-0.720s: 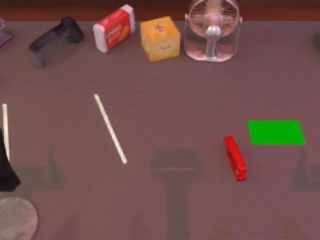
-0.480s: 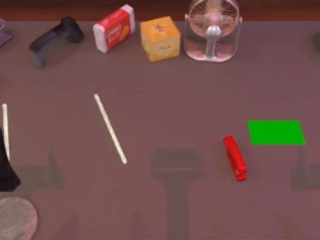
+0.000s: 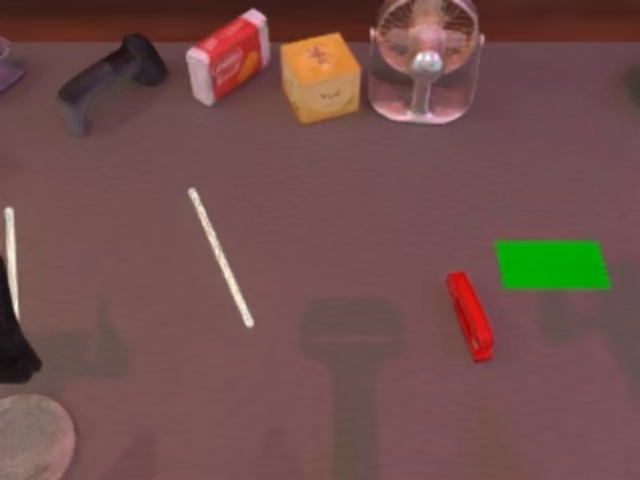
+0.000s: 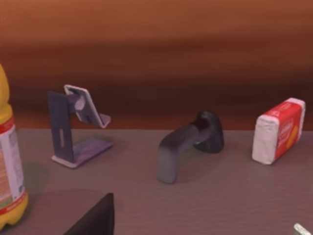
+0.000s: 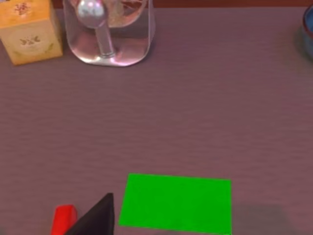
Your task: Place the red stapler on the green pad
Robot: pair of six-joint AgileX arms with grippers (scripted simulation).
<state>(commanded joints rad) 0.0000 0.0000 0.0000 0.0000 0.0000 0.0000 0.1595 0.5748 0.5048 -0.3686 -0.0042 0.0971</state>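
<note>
Top view is showing a matte purplish-brown table (image 3: 330, 200). On it the small bright red stapler (image 3: 469, 316) is lying near-lengthwise toward the camera, just left of the flat green rectangular pad (image 3: 552, 265), apart. Neither gripper's jaws are showing, so I cannot tell their state.

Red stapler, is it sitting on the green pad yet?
No, in the top view the red stapler lies on the bare table, beside the green pad and apart from it.

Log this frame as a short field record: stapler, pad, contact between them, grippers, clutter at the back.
stapler: red stapler lies flat on the table, untouched
pad: green pad, bare, toward the table's right
contact: apart; the stapler lies just left of and nearer than the pad
grippers: neither visible from the top; only a dark finger tip shows in each wrist view
back row: dark scanner, red-and-white box, orange cube, clear fan
</note>
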